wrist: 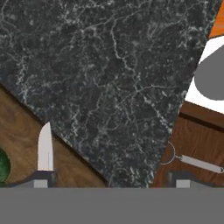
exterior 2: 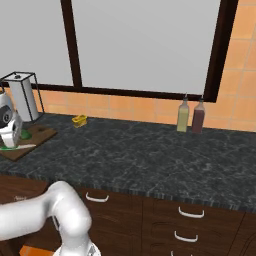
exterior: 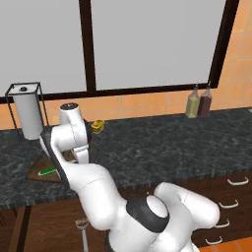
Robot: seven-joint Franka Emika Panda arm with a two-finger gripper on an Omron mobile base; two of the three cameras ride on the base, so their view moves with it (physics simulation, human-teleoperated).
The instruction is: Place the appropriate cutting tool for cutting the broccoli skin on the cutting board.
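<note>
Lying on the cutting board (exterior: 42, 173) at the worktop's (exterior: 162, 142) left end, the knife (exterior: 47, 171) shows its green handle in the left base view. In the right base view it rests on the board's near part, beside the arm. In the hand view the gripper (wrist: 111, 180) is spread open, with the knife's blade just above its left fingertip (wrist: 40, 178).

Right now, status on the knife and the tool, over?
Tool open, nothing held. Knife flat on the cutting board, blade on the wood beside the broccoli. Nothing in the way.
</note>
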